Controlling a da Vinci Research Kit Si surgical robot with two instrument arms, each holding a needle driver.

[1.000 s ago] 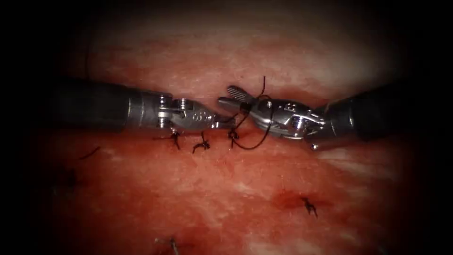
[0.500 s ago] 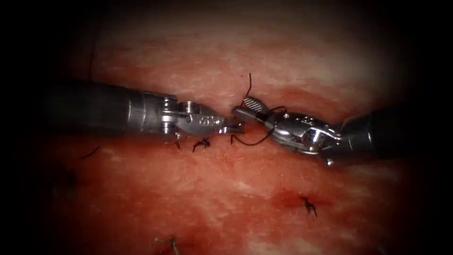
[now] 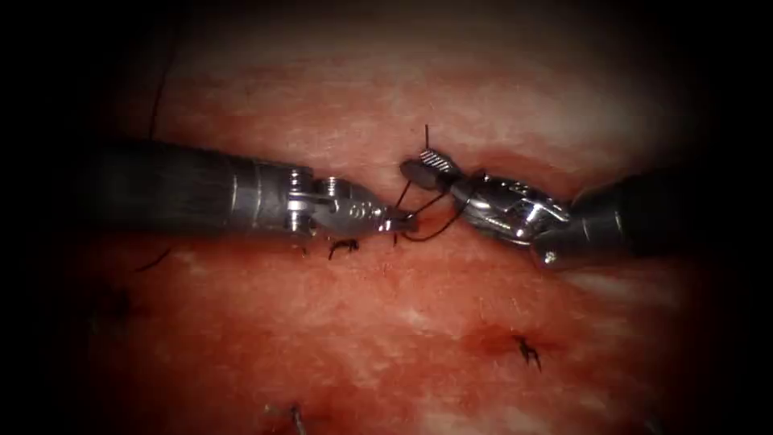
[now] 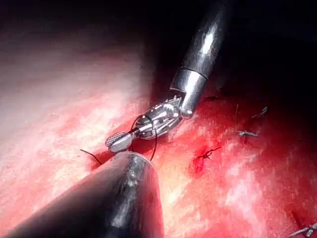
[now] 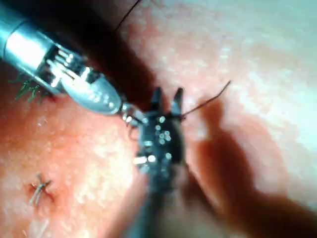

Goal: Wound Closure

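Thread point(image 3: 439, 229) looped in a dark arc between the two hands, one strand wrapped round the right hand point(image 3: 424, 167), a free end standing up above it. Right hand open, jaws spread, apparently gripping nothing, just above the cut point(image 3: 483, 161) in the tissue point(image 3: 403, 322). Left hand point(image 3: 403, 221) closed, seemingly pinching the thread at its tip, though hard to confirm. Needle not made out. Knotted stitches point(image 3: 345, 246) just below the left hand; another stitch point(image 3: 527, 350) lower right, well apart.
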